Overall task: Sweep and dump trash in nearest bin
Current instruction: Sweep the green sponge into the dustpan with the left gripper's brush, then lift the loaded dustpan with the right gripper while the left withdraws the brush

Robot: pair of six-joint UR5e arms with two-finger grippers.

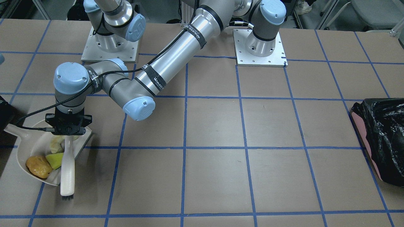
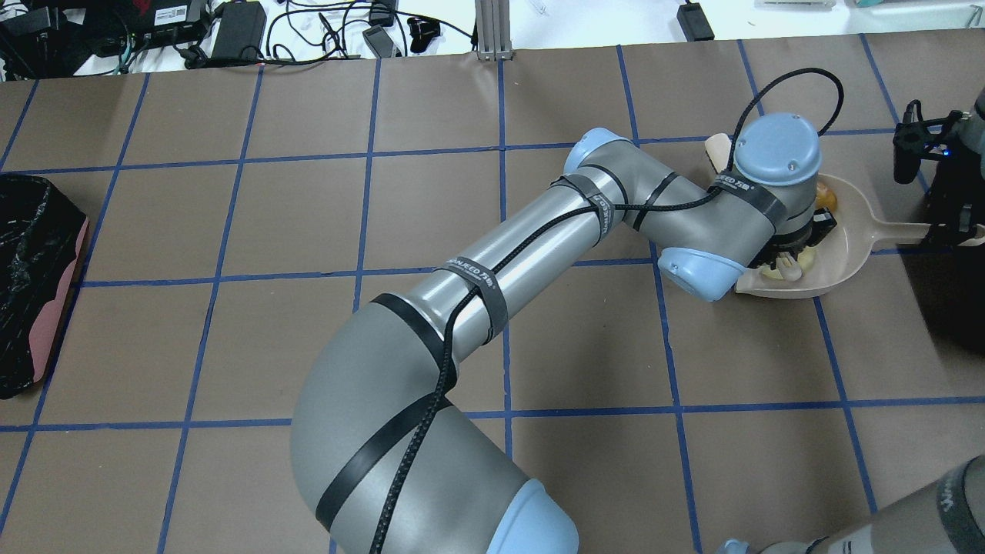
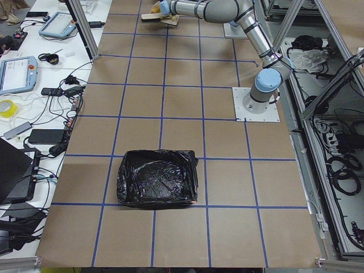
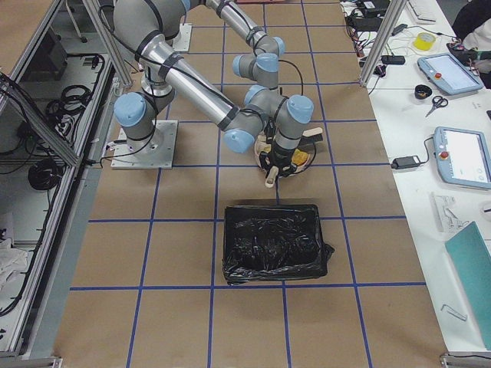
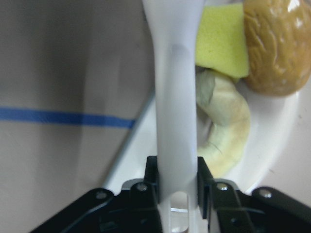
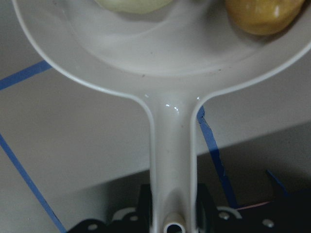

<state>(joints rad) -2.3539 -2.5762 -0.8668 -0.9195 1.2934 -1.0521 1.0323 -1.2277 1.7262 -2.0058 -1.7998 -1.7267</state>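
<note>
The left gripper [image 5: 178, 183] was closed on the stiff brush [image 5: 175, 73], the right gripper [image 6: 173, 201] on the handle of the dustpan [image 6: 172, 126]. The lump [image 5: 277, 48], slice [image 5: 228, 121] and sponge [image 5: 221, 41] looked light and could roll out.

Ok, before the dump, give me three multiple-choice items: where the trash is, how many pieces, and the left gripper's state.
1. Where is the lumpy yellow-brown potato-like lump?
A. on the table paper
B. in the white plastic dustpan
C. in the black-lined bin

2. How many trash pieces lie in the dustpan?
A. one
B. two
C. three

3. The left gripper is:
A. shut on the white brush
B. open above it
C. shut on the dustpan

1 B: it sits inside the pan's rim.
2 C: lump, green-and-yellow sponge piece, pale yellow crescent slice.
3 A: it clamps the brush handle in the left wrist view.
</note>
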